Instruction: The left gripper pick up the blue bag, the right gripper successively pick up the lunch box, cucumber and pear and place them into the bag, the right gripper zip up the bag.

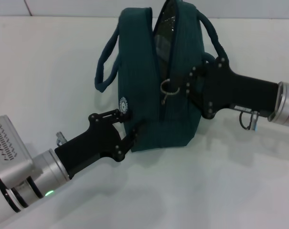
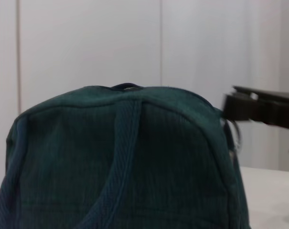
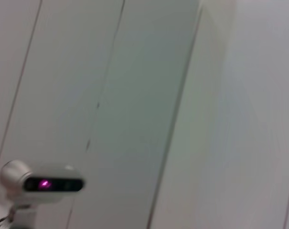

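Observation:
The blue bag (image 1: 158,95) stands upright mid-table. Its zipper is open along the top, where silvery lining shows. My left gripper (image 1: 130,126) reaches in from the lower left and is closing on the bag's lower side edge. My right gripper (image 1: 187,88) comes in from the right, pressed against the bag's front, shut at the silver ring pull (image 1: 167,89) halfway down the zipper. The left wrist view shows the bag's end (image 2: 120,162) with a handle (image 2: 120,157), and the right gripper (image 2: 228,109) with the ring (image 2: 234,136) hanging below it. The lunch box, cucumber and pear are out of view.
A white table (image 1: 220,191) lies all around the bag. The right wrist view shows only white wall panels and a small white camera unit (image 3: 41,183) with a purple light.

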Controlling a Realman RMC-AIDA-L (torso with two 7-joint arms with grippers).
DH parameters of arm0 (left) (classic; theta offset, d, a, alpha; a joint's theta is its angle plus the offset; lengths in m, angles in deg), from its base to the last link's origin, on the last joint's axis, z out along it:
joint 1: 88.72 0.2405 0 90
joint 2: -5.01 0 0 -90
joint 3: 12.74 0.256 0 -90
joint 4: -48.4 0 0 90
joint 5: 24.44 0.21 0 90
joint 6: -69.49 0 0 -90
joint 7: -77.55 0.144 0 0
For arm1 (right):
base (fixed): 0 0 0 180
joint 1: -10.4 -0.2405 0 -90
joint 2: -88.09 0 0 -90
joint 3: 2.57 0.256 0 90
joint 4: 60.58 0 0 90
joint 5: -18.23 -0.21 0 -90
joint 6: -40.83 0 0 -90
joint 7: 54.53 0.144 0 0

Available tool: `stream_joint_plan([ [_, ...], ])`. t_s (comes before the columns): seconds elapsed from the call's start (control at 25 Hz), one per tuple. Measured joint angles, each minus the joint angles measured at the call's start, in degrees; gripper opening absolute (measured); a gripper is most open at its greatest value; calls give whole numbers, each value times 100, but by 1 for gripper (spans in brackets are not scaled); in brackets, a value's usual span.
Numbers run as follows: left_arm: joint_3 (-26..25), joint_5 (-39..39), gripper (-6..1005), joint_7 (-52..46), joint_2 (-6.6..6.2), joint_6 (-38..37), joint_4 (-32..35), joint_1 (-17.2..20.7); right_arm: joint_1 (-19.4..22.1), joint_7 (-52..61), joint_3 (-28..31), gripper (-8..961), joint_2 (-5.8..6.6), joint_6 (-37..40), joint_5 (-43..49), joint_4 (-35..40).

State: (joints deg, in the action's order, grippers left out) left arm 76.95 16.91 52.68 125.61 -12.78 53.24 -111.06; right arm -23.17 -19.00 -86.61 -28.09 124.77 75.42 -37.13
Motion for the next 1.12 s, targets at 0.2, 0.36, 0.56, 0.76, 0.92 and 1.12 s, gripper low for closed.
stream_joint_plan([
  [0.2, 95, 44, 429, 54, -23, 6, -20, -71, 73, -16, 11, 6, 0, 6, -312, 24],
  [0.36, 95, 47, 242, 100, -49, 15, -37, -62, 104, -38, 38, 6, 1, -5, -439, 31],
  [0.56, 93, 206, 79, 86, -81, 27, -24, -71, 137, -152, 52, 5, 18, 8, -582, 31],
  [0.76, 92, 233, 75, 103, -66, 88, -6, -66, 171, -102, -20, 6, 37, 62, -594, -4],
  [0.92, 92, 235, 73, 106, -45, 232, 35, -99, 278, 119, -430, 17, 80, 77, -550, -13],
  [1.12, 90, 235, 71, 108, -33, 240, 112, -188, 484, 305, -591, 34, 93, 143, -75, -3],
])
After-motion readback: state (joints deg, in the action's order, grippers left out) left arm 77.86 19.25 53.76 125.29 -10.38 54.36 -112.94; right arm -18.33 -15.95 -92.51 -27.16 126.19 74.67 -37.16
